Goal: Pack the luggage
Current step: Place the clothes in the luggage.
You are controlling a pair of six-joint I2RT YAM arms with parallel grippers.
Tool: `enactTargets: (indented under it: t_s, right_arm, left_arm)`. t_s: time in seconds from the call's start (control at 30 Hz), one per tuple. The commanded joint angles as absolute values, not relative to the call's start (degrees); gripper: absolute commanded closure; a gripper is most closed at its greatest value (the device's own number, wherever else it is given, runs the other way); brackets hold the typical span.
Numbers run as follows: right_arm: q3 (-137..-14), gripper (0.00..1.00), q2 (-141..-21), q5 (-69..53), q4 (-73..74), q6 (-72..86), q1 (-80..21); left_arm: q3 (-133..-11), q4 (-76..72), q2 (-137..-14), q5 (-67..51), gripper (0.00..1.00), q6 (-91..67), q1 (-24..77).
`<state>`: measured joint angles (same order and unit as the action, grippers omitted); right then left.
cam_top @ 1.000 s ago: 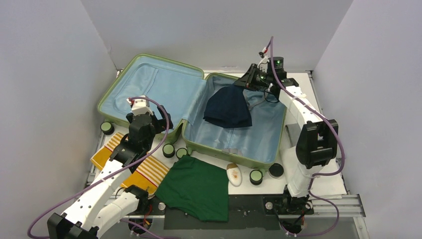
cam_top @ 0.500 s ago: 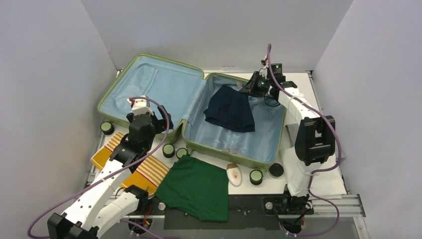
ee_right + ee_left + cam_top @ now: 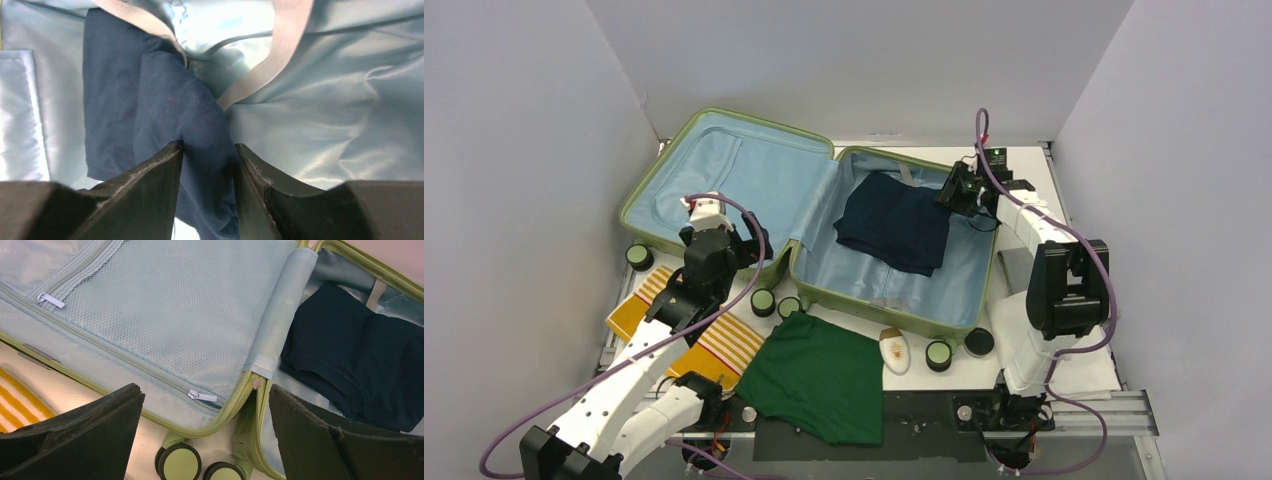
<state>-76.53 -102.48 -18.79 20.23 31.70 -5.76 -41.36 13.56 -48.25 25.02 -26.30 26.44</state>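
Light-green and hard-shelled, the luggage [image 3: 754, 180] lies open flat, one blue-lined half toward 10 o'clock in the top view and the other toward 1 o'clock, hinged down the middle. A navy garment [image 3: 894, 222] lies loosely folded inside the 1 o'clock half, up against its far wall. A dark green garment [image 3: 819, 375] is spread outside the case at 6 o'clock of it, just beside the near rim. A yellow-and-white striped cloth [image 3: 714, 345] lies at 8 o'clock, partly under the left arm. The left gripper [image 3: 205, 410] hangs over the near rim of the 10 o'clock half, above the wheels [image 3: 180, 463], its fingers spread wide with nothing between them. The right gripper [image 3: 207, 150] is down at the 3 o'clock edge of the navy garment; its fingers stand a little apart with a fold of that cloth between them, and whether they pinch it cannot be told. A small cream bottle [image 3: 893, 350] lies at 5 o'clock of the case, between the green garment and one of the case's wheels.
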Motion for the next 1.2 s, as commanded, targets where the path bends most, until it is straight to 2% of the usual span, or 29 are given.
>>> enactTargets:
  t_s: [0.0, 0.17, 0.3, 0.47, 0.6, 0.7, 0.77, 1.0, 1.17]
  right_arm:
    - [-76.15, 0.52, -98.26, -14.4, 18.44, 30.31, -5.24]
    - [-75.44, 0.29, -98.48, -14.97, 18.31, 30.47, -5.21]
    - [-73.35, 0.16, -97.93, -15.39, 17.41, 30.99, -5.24]
    - [-69.05, 0.12, -97.35, -17.24, 15.1, 32.12, -5.23]
    - [-65.76, 0.15, -97.92, -20.4, 13.02, 33.07, -5.94]
    - [-64.54, 0.21, -98.78, -22.34, 11.84, 33.45, -6.53]
    - [-63.88, 0.32, -99.04, -23.39, 10.83, 33.93, -6.72]
    - [-66.76, 0.99, -96.1, -24.23, 11.77, 34.98, -8.83]
    - [-72.36, 1.0, -93.87, -23.47, 15.21, 35.37, -10.34]
  left_arm:
    - [-41.66, 11.95, -48.34, 24.26, 0.05, -26.07, 26.02]
    - [-41.65, 11.98, -48.27, 24.17, 0.05, -26.08, 26.1]
    - [-41.51, 11.94, -48.35, 23.88, 0.05, -26.19, 26.05]
    - [-41.64, 11.76, -48.89, 23.24, 0.05, -26.28, 26.03]
    - [-41.66, 11.74, -49.08, 22.88, 0.05, -26.25, 26.02]
    - [-41.64, 11.72, -49.06, 22.85, 0.05, -26.35, 26.02]
    - [-41.62, 11.69, -48.98, 22.85, 0.05, -26.33, 26.02]
    - [-41.57, 11.68, -48.92, 22.96, 0.05, -26.36, 26.02]
    - [-41.66, 11.62, -49.3, 22.74, 0.05, -26.35, 25.71]
